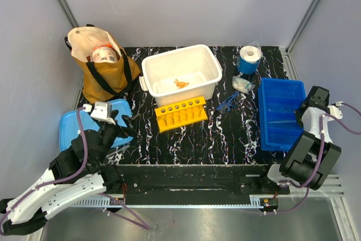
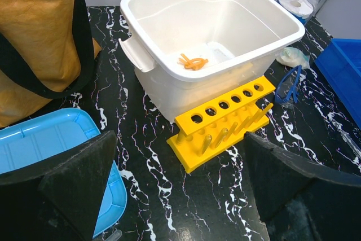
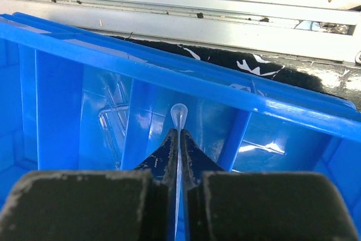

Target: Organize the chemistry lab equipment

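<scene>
Marble-look black table (image 2: 141,156), white veins all over it. The left gripper (image 2: 179,135) hangs well above it with its dark, rough-edged pads spread wide and nothing between them.

Through that gap its wrist camera shows the yellow plastic rack (image 2: 225,118), a slab with a row of round holes, standing just against a glossy white tub (image 2: 146,32). On the tub floor lies the tiny yellow-orange knotted piece (image 2: 193,62), twisted like cord. To the right of the rack the blue-framed safety glasses (image 2: 290,83) rest on the table, with the small clear packet (image 2: 291,56) crumpled just behind them. A smooth light-blue tray (image 2: 39,139) sits at the left, the brown cloth bag (image 2: 34,38) behind it.

The right gripper (image 3: 179,139) is pinched tight on a thin clear tube (image 3: 179,114), whose rounded tip pokes out above a compartment of the ribbed blue bin (image 3: 141,69). This wrist view best catches that tube, along with faint clear pieces (image 3: 113,111) lying in the next compartment. From overhead they hardly show, but that view clearly gives the blue-and-white roll (image 1: 249,57) at the back.
</scene>
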You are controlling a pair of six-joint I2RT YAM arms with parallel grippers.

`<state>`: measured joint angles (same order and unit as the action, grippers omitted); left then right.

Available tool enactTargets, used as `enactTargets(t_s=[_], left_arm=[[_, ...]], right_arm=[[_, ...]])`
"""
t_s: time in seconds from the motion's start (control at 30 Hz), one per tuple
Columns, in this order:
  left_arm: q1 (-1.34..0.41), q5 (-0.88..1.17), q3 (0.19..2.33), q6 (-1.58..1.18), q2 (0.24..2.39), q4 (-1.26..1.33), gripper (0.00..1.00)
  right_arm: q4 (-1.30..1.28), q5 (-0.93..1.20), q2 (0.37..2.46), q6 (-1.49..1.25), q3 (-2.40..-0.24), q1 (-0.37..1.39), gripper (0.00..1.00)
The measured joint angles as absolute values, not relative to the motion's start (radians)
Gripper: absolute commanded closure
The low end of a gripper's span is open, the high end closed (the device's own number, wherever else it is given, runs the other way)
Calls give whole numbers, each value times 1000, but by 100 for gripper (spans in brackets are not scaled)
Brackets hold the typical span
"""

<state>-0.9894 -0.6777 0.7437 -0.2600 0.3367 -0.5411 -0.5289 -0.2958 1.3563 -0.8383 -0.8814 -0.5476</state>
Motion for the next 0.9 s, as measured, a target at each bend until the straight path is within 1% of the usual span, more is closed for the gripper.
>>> enactTargets(t_s=[0.07, 0.13, 0.2, 0.27, 0.33, 0.47, 0.67, 0.9], left_arm=[[-989, -678, 744, -260, 338, -540, 1], [-989, -678, 744, -260, 342, -540, 1], [-989, -678, 744, -260, 346, -540, 1], [-989, -678, 744, -260, 349, -540, 1], [-989, -678, 744, -260, 350, -540, 1], [-989, -678, 744, -260, 350, -540, 1], [-989, -678, 744, -263, 371, -540, 1], [-989, -718, 744, -319, 463, -553, 1]], right_arm=[[-521, -297, 1356, -838, -876, -549, 91], [-516, -297, 1356, -839, -873, -549, 87], [-512, -297, 1356, -842, -871, -549, 80], [-509, -297, 1356, -844, -871, -549, 72], [-505, -294, 1356, -843, -871, -549, 69], [-492, -266, 1356, -823, -871, -549, 66], [-493, -203, 1317, -773, -879, -550, 66], [-495, -40, 1217, -646, -965, -524, 65]])
